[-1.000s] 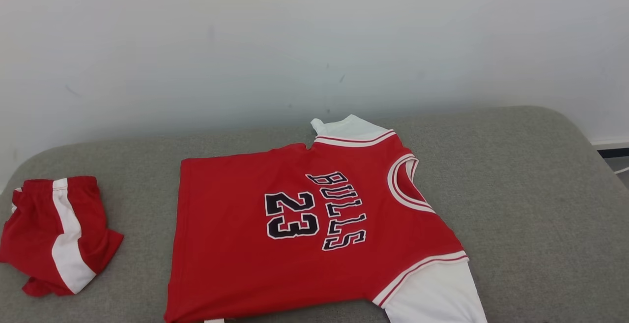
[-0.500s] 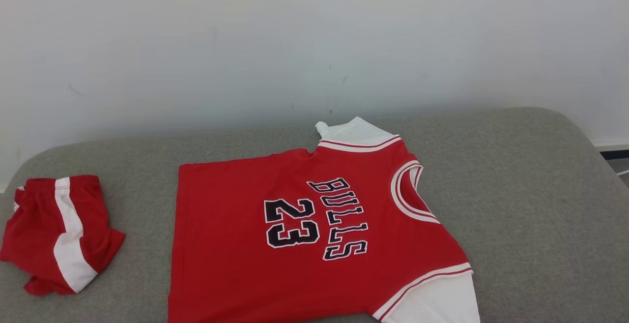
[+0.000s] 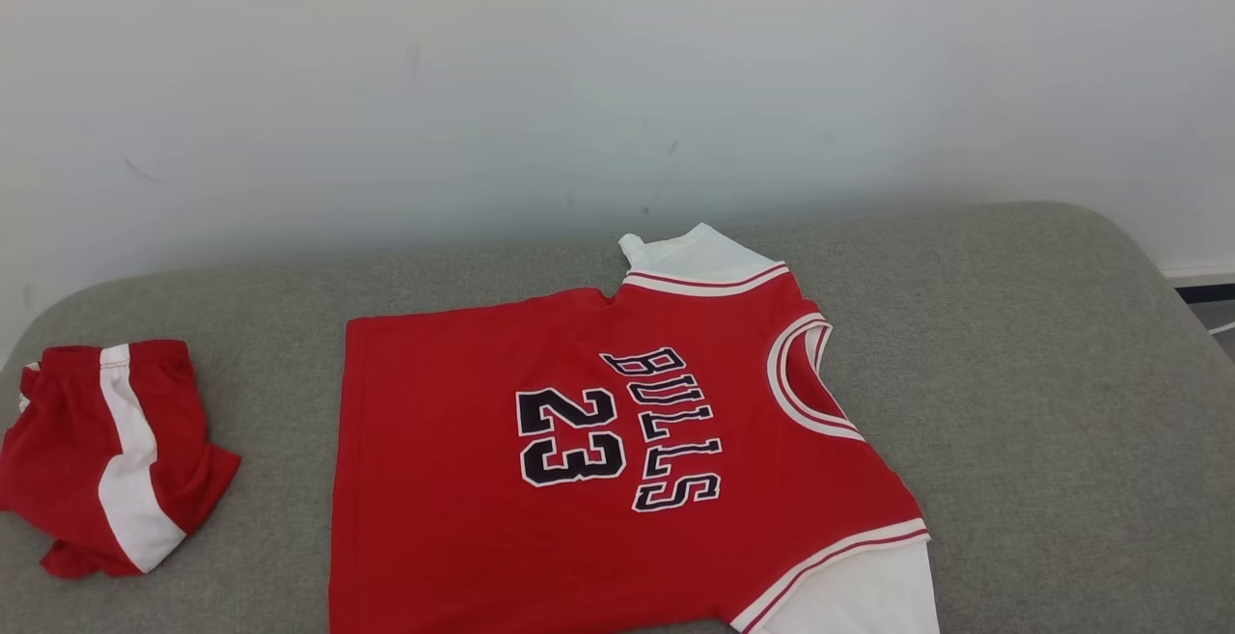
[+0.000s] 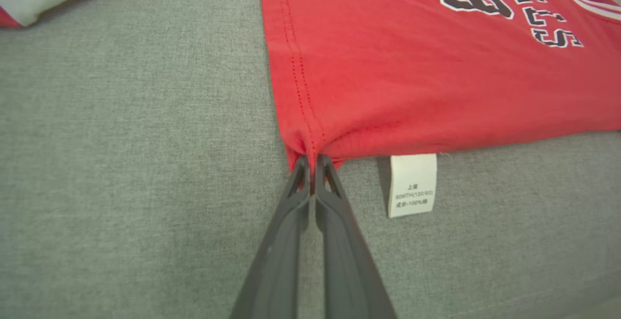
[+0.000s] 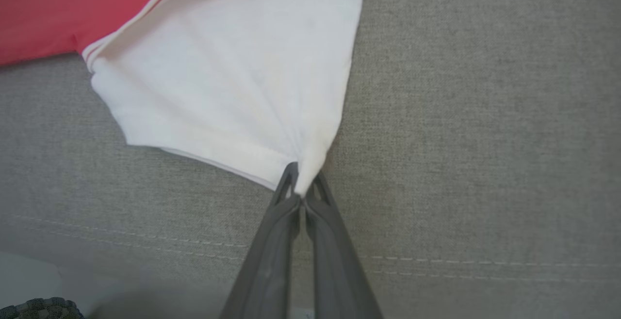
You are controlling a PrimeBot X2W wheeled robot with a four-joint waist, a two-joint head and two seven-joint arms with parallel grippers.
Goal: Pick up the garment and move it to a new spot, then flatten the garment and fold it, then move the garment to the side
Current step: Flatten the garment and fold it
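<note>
Red jersey [image 3: 579, 441] spread flat, front up, middle of grey cushion [image 3: 1042, 373], neckline toward robot's right, "BULLS 23" showing. Near hem corner: left tool [image 4: 312, 161] pinched tight on it, red cloth bunching at tips. White care label [image 4: 412, 185] poking out from under hem, just beside that grip. Over on other side, right tool [image 5: 302, 183] clamped on corner of near white sleeve [image 5: 233, 81], fabric fanning out in pleats. Red-and-white shorts [image 3: 106, 460] crumpled at cushion's left end, well apart from jersey. Pale wall [image 3: 579, 84] behind.
</note>
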